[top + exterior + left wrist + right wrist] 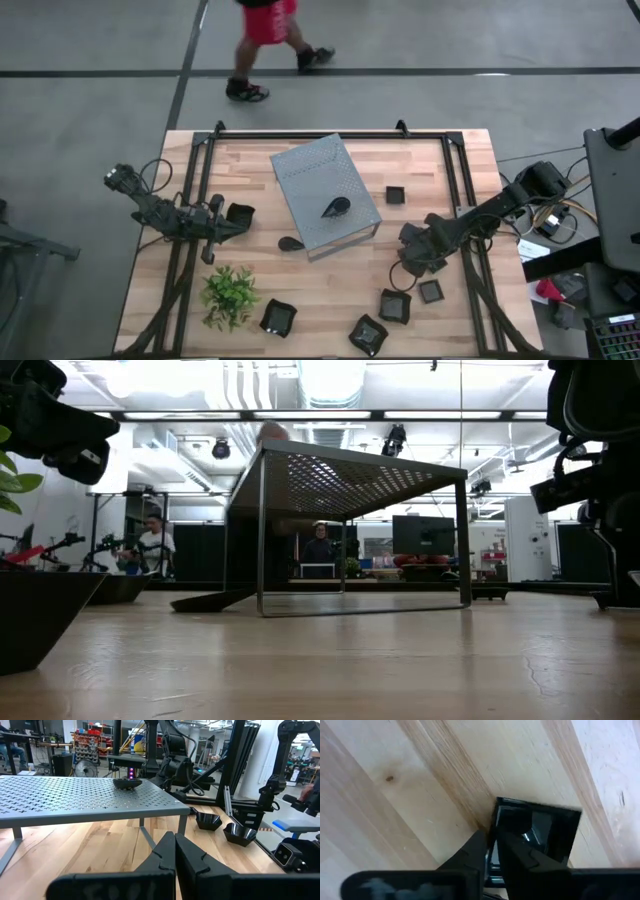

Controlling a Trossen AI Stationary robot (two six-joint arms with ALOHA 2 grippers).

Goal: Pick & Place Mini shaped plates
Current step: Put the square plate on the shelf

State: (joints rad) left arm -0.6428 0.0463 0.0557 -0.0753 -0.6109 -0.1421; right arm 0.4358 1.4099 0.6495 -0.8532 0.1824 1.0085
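Pinching the rim of a small square black plate [540, 837], the right gripper [491, 845] is reaching down at the right side of the wooden table [330, 275], its 2 fingers drawn in on the near edge of the dish, which is sitting flat on the wood. In the high view this gripper [412, 255] is hovering between the grey perforated box [325, 192] and a cluster of other black plates near the front edge: 1 square plate [431, 291] just beside it, another [394, 305] a little further forward, and 2 more [368, 334] [277, 318] along the front. A leaf-shaped plate [335, 208] is resting on top of the box, a second leaf-shaped one [291, 243] is lying on the table against the box's front corner, and a small square plate [395, 195] is sitting behind on the right. The left gripper [174, 851] is waiting at the left side of the table with its fingers pressed together and empty, beside another black dish [239, 214] and behind a green leafy plant [231, 294]. The grip looks narrow, catching only the thin raised rim, so the glossy plate could be slipping or tilting out once lifted; a fast rise or a swing toward the box would be the likely cause. A person [268, 40] is walking past beyond the table.
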